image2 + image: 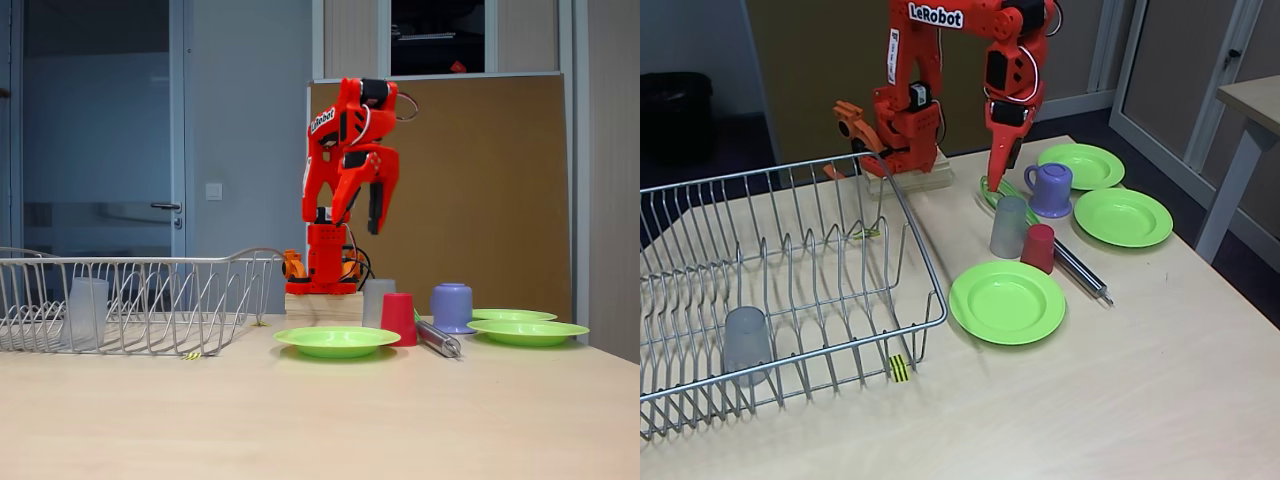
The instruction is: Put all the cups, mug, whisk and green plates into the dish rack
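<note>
The dish rack [790,290] is located on the left portion of the table [1120,400], with its striped tag [899,368] on the near rim. One grey cup [746,344] is seen upside down inside the rack, near its front left corner.

The remaining items are grouped on the table to the right of the rack. The large green plate [1007,301] is placed nearest the front edge. The second grey cup [1007,227] and the red cup [1038,248] are set upside down, just beside each other, behind that plate. The whisk [1060,250] is laid diagonally behind them, its green loops toward the arm base. The purple mug [1050,190] is positioned behind the whisk. Two further green plates [1124,217] [1081,165] are placed toward the right edge.

The jaws [998,170] are held above the table, over the whisk's green loops, with nothing gripped. They are partly open.
</note>
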Available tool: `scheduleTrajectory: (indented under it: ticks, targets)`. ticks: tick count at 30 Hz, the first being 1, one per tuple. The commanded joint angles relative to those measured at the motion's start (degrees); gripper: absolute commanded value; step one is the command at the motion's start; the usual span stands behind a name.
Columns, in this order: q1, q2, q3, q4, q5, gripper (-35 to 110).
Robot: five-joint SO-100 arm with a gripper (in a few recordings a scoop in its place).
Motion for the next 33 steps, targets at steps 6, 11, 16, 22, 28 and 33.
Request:
scheduleTrajectory:
  ticks: [6, 11, 16, 22, 28, 33]
  targets:
    - [-6.77, 8.00, 17.49, -16.17, 11.34, 43]
    - [-8.70, 8.96, 22.76, -22.68, 13.18, 43]
    - [-10.55, 9.05, 25.58, -26.89, 15.12, 43]
    - [-12.22, 8.00, 28.21, -32.52, 16.61, 44]
    - [-12.22, 8.09, 31.11, -35.95, 16.17, 45]
    - [-11.25, 9.05, 34.28, -38.58, 14.85, 44]
